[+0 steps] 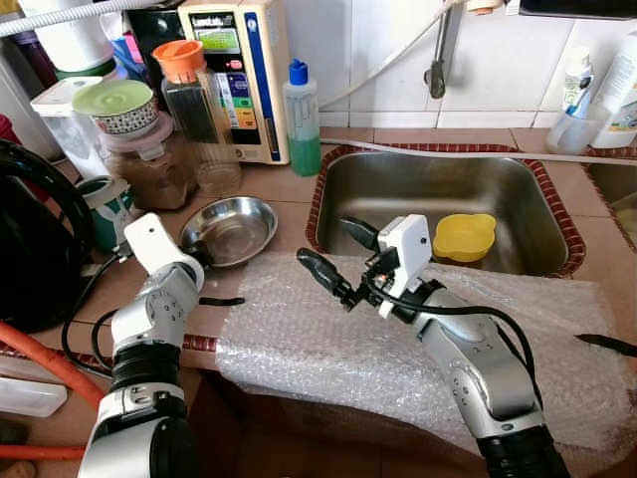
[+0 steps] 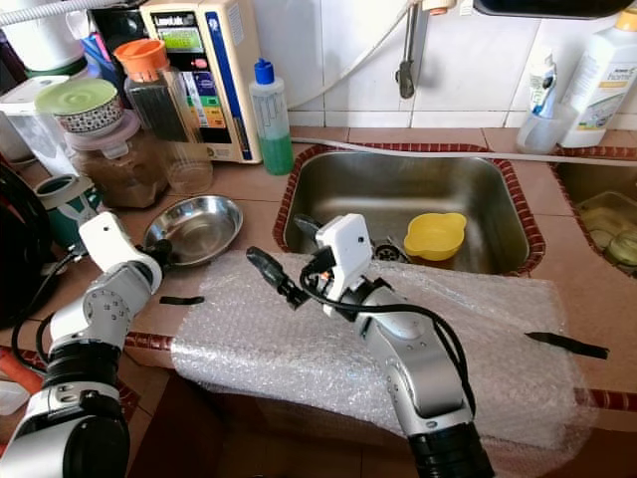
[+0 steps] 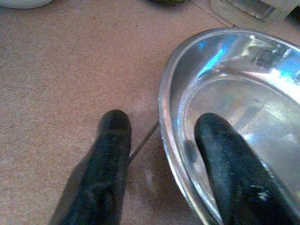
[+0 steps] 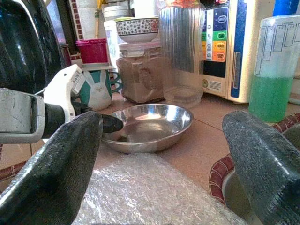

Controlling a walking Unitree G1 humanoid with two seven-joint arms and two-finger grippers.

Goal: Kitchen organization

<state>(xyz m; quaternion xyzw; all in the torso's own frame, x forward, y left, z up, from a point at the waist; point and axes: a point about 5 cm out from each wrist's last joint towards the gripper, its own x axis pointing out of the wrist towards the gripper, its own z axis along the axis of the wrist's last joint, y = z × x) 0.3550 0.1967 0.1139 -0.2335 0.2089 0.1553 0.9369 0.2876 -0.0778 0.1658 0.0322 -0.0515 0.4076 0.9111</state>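
On the worktop (image 1: 289, 189) beside the sink (image 1: 438, 189), I am straddling the steel bowl (image 1: 231, 229)'s near rim with my left pincer (image 3: 161, 140), fingers apart; closing comes next, I judge. My right pincer (image 1: 333, 254) is hovering open.

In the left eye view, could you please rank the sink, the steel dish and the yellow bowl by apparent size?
1. Sink, clearly largest.
2. Steel dish.
3. Yellow bowl, smallest; it lies a little farther off in the sink, so its gap to the dish is less sure.
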